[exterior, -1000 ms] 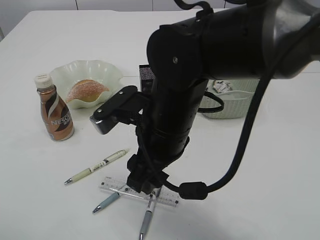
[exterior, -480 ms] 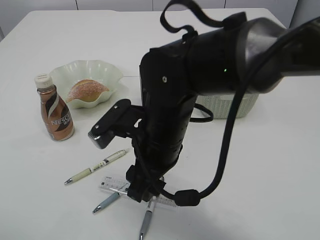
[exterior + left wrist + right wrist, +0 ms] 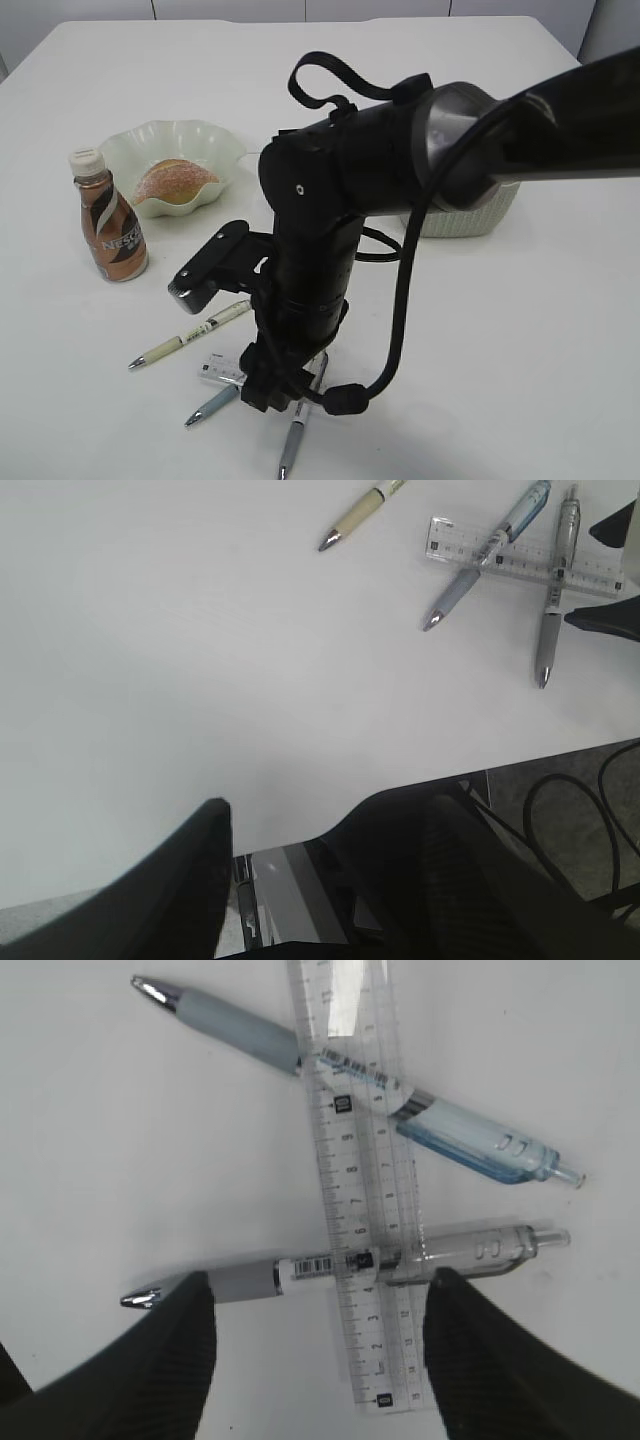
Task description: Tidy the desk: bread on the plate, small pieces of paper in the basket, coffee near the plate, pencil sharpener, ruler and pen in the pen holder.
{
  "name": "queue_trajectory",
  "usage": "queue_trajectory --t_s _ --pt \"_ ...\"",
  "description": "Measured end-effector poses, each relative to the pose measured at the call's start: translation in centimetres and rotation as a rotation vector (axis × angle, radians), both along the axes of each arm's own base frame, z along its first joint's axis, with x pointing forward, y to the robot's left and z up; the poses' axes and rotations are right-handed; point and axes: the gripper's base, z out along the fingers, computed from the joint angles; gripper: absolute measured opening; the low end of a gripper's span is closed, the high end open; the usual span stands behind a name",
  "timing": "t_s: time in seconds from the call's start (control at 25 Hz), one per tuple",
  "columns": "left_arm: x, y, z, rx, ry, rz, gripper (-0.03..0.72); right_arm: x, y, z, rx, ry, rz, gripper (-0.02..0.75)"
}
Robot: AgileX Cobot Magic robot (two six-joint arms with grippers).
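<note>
Right gripper (image 3: 315,1345): jaws spread wide and empty, hanging just above the ruler and the grey pen, one finger on each side of them.
Left gripper (image 3: 320,870): jaws apart, nothing between them, over bare desk near its front edge, well apart from the pens.
Ruler (image 3: 355,1175): directly under the right gripper, lying flat across two pens, its near end between the spread fingers.
Grey pen (image 3: 345,1263): crosswise under the ruler, spanning the gap between the right fingers.
Blue pen (image 3: 345,1060): beyond the grey one, also under the ruler, slanted.
Cream pen (image 3: 193,334): off to the left of the right gripper, apart from the pile.
How the ruler should handle: thin, light, stiff clear plastic, probably slick; propped on the pens, so it may rock or slide when pinched. Its long edges look like the best hold, near the middle.
How the pens should handle: light, round, prone to rolling; the rubbery grip sleeve offers the surest pinch.
Bread (image 3: 172,182): already in the plate (image 3: 215,140), far left of the right gripper.
Coffee (image 3: 108,222): upright just beside the plate.
Basket (image 3: 470,215): behind the right arm, mostly hidden.
Desk (image 3: 520,350): plain white, smooth, flat; open space to the right of the gripper.
</note>
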Motion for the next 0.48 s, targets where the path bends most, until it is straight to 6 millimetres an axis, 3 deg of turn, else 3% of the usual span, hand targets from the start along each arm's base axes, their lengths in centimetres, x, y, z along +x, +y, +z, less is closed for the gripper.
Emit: queue_trajectory --t_s 0.48 --pt "0.0 -0.1 0.0 -0.005 0.001 -0.002 0.449 1.5 1.6 -0.7 0.003 0.008 -0.008 0.482"
